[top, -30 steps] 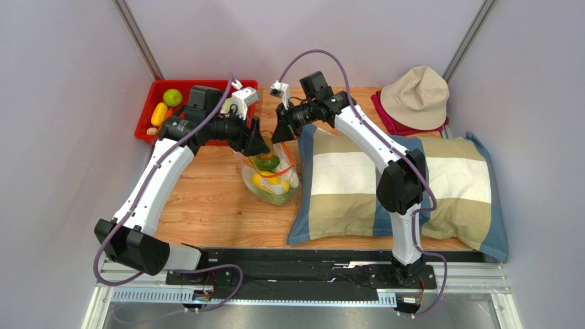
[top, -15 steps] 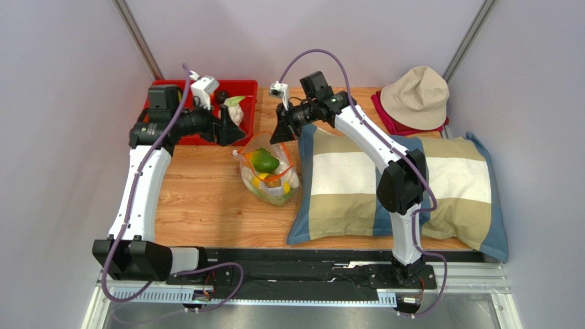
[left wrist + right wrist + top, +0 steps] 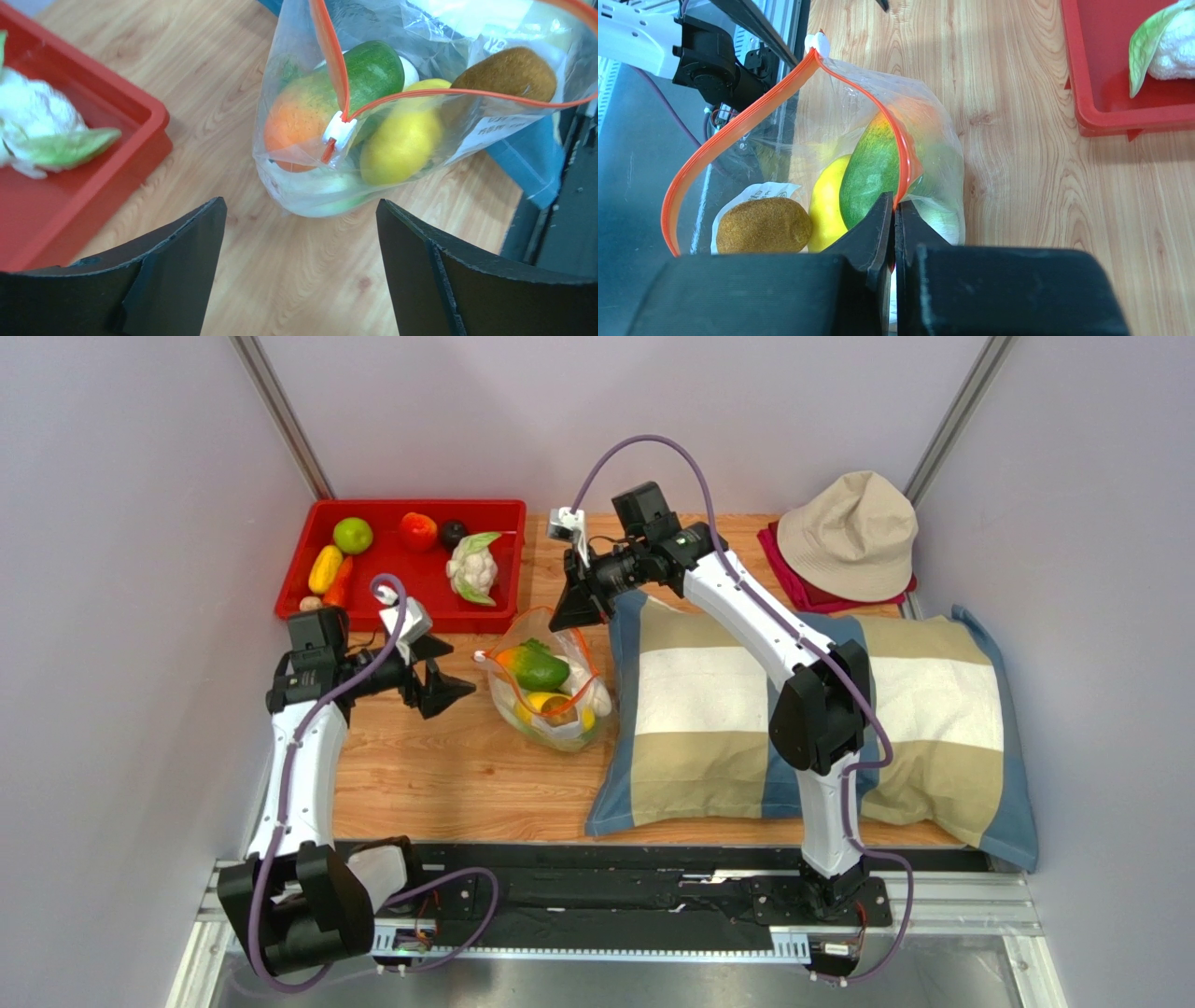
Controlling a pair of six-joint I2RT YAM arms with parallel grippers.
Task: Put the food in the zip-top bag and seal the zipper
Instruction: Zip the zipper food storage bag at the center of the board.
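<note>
Top: left end effector [image 3: 449, 669] empty, jaws wide, beside zip-top bag [image 3: 550, 703] on table [image 3: 421, 756]; cauliflower [image 3: 474, 567] lay in red tray [image 3: 421, 506].
Left wrist: slider tab [image 3: 339, 130] sat at end of open mouth.
Right wrist: right end effector [image 3: 893, 204] pinched zipper [image 3: 738, 133] rim; slip there could collapse mouth, spill food [image 3: 868, 175].

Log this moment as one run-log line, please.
left pincer: open, empty | right pincer: shut on zip-top bag rim | zipper: unsealed | food: some bagged, cauliflower in red tray
</note>
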